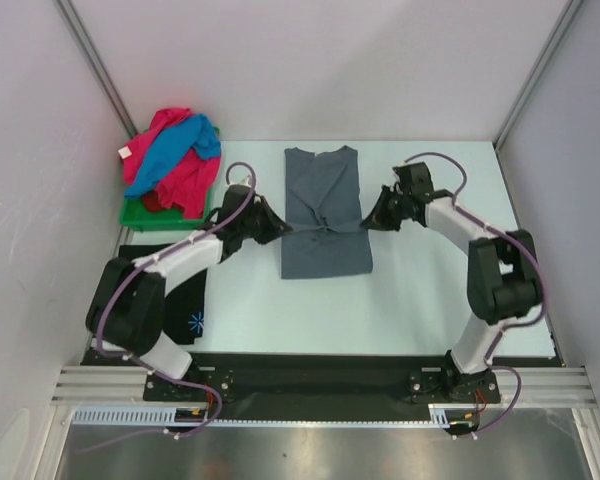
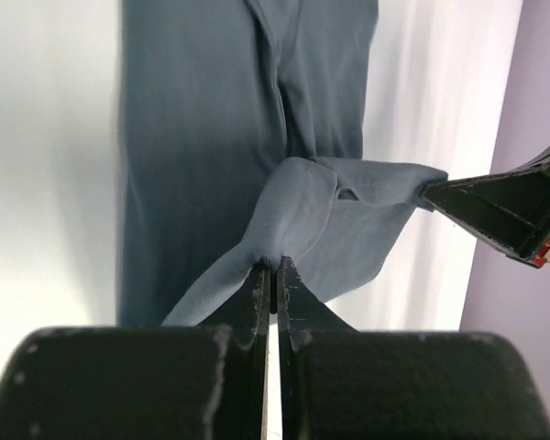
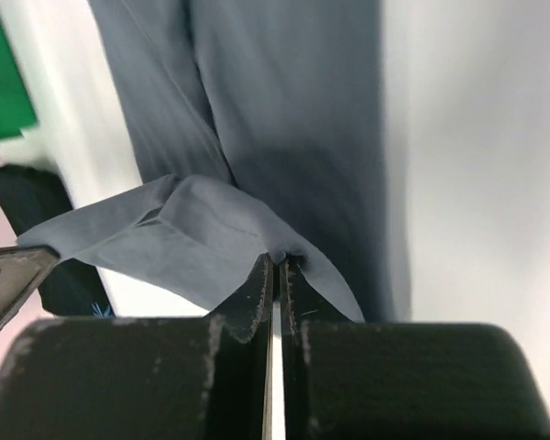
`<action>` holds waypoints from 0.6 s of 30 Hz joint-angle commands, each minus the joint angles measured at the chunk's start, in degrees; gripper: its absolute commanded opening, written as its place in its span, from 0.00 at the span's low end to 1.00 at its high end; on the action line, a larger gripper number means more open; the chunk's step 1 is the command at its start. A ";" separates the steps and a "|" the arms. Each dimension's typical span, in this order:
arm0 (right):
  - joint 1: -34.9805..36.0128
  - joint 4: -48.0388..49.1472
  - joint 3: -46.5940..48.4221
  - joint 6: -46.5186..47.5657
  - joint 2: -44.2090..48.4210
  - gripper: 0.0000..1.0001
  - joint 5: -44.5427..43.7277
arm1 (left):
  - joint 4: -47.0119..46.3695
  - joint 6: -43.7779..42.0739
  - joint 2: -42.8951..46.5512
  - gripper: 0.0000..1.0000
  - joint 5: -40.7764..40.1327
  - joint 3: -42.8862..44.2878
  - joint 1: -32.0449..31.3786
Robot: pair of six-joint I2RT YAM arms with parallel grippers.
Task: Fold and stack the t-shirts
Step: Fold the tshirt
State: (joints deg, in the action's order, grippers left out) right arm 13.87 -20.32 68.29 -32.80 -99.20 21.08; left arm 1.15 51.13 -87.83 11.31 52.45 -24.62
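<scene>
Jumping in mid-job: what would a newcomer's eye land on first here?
The grey t-shirt at the centre of the table, pinched at mid-length on both sides by the left end effector and right end effector, both shut on its cloth. Next, the bright pink and blue shirts heaped on the green tray at the far left corner.

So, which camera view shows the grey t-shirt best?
The top external view: nearly the whole grey t-shirt shows, on the table. Each wrist view shows only its pinched, lifted edge and part of the cloth beyond.
</scene>
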 commanded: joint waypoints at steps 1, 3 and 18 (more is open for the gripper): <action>-1.03 0.81 8.24 3.09 -6.94 0.00 3.00 | -0.18 -5.52 -5.92 0.00 4.06 7.30 2.82; -1.47 -0.07 13.26 3.53 -9.86 0.00 3.97 | -0.36 -5.61 -8.40 0.00 5.21 9.24 4.58; -5.34 -1.39 22.14 5.29 -20.76 0.00 7.83 | 1.22 -7.45 -23.34 0.00 10.66 21.91 9.50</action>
State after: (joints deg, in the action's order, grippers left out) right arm 9.06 -22.00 87.53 -28.99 -118.08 27.00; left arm 1.83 45.36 -109.73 20.18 71.31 -16.10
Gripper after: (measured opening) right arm 0.020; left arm 0.018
